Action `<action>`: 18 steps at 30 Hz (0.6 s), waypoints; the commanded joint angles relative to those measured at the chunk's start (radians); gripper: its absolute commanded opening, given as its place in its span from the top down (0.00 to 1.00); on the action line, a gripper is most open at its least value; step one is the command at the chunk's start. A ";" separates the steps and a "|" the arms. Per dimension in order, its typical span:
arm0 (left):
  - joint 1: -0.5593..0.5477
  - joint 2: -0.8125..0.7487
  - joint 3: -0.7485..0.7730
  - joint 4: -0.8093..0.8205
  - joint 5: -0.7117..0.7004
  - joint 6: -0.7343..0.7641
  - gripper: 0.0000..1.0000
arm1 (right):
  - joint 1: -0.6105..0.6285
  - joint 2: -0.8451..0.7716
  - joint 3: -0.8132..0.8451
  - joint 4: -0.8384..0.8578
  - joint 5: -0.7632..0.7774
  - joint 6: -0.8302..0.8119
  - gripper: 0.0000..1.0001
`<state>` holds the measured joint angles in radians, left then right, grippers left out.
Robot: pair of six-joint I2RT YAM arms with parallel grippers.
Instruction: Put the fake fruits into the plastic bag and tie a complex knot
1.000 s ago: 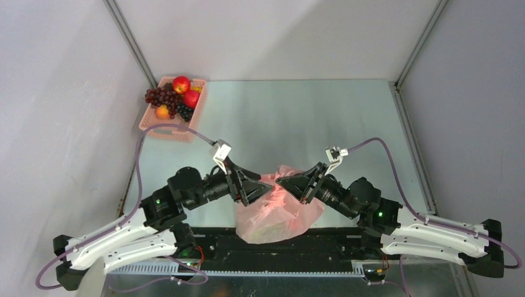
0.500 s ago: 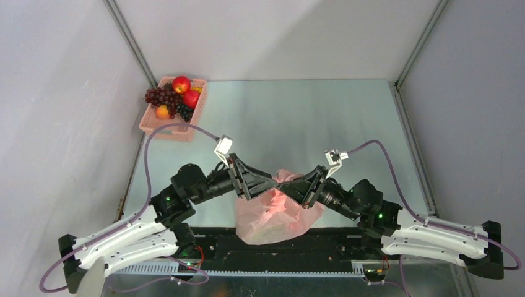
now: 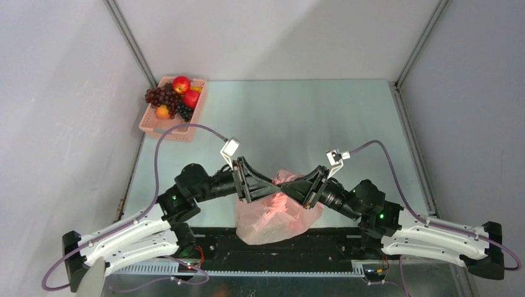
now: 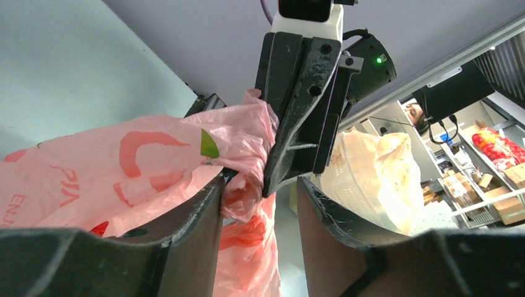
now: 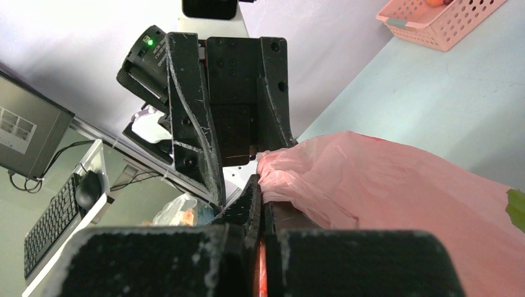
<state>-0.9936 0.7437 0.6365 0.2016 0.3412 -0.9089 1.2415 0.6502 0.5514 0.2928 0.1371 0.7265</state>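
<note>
Pink basket [image 3: 162, 131], far left corner of the table [image 3: 297, 117]: fruits [image 3: 173, 98] heaped inside. Left gripper [image 4: 259, 198]: jaws partway apart, straddling a fold of bag. Plastic bag [image 3: 275, 218], near edge, centre: bunched top between both grippers. Right gripper [image 5: 261, 198]: pinched tight on that top.

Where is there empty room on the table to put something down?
The wide bare table beyond the arms, from the basket in the far left corner across to the right wall. It is crowded at the near edge, where the left gripper and right gripper meet over the plastic bag.
</note>
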 commanded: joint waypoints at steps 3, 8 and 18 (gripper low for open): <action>0.010 -0.060 -0.025 0.041 -0.002 -0.029 0.53 | -0.004 -0.007 0.001 0.048 0.003 -0.001 1.00; 0.019 -0.072 -0.026 0.030 -0.020 -0.029 0.63 | -0.004 -0.004 0.001 0.048 0.001 0.001 1.00; 0.030 -0.082 -0.036 0.022 -0.039 -0.033 0.73 | -0.005 -0.009 0.001 0.043 -0.001 0.003 1.00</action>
<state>-0.9745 0.6861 0.6071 0.1959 0.3191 -0.9276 1.2415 0.6495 0.5510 0.3061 0.1371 0.7322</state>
